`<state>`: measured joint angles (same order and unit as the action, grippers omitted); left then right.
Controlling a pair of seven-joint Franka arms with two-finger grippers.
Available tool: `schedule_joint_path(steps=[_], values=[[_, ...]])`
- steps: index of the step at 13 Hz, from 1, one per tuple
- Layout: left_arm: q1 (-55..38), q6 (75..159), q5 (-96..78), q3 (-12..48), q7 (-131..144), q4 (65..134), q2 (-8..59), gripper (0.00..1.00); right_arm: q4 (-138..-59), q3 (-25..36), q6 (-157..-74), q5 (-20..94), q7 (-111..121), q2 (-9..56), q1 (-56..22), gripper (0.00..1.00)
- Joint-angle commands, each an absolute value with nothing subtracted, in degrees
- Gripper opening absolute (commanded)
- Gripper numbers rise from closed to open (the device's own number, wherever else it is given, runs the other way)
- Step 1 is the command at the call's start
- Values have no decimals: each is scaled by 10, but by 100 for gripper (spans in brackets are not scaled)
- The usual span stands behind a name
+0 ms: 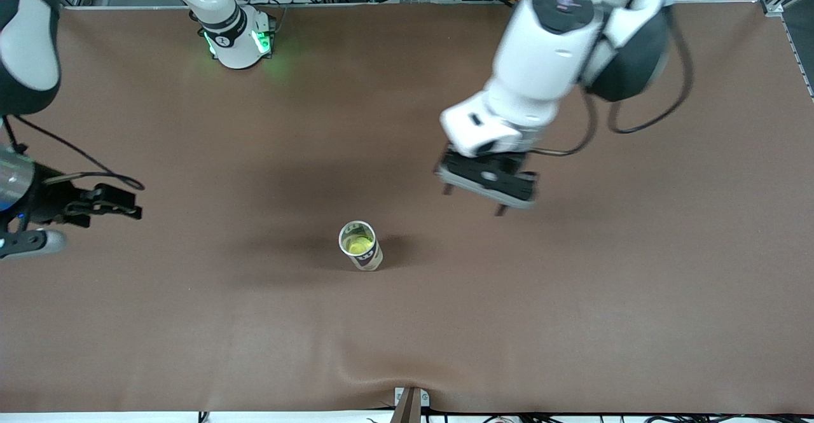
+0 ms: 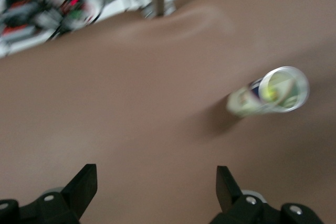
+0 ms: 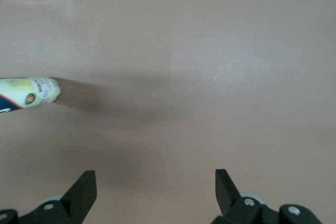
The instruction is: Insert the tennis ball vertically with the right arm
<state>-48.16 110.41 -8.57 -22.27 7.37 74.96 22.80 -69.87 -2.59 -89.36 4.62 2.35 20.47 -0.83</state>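
Near the middle of the brown worktop [image 1: 407, 334], a little toward its front edge, we find the clear tube [image 1: 360, 245] standing upright with the tennis ball [image 1: 358, 243] already showing yellow-green inside its open mouth. From that we judge the insertion done, or all but done, and what remains to us is getting clear without tipping the tube.

To do that well, we should keep both grippers high and carry them away sideways, letting no finger or cable pass over the rim, since a tall light tube would topple at a slight knock.

Our right gripper [image 1: 105, 205] hangs over the right arm's end of the table, well apart from the tube; its fingers [image 3: 84, 190] are spread wide and hold nothing. Our left gripper [image 1: 486, 184] hangs above the bare cloth between the tube and the back edge, fingers [image 2: 83, 188] likewise spread and empty. How deep the ball sits we cannot quite tell, as the left wrist view is smeared.
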Motion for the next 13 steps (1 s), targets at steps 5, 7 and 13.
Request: schedule_joint_path(steps=[5,7,13], values=[[-291,994,-96,-240,56,771,178,100,-904,-50,-851,48,-63,1,-49,100],[-267,961,-91,-241,35,770,164,100,-908,-47,-830,47,-61,-4,-51,100],[-229,850,-72,-242,22,773,100,100,-899,32,-867,10,-34,2,-74,100]])
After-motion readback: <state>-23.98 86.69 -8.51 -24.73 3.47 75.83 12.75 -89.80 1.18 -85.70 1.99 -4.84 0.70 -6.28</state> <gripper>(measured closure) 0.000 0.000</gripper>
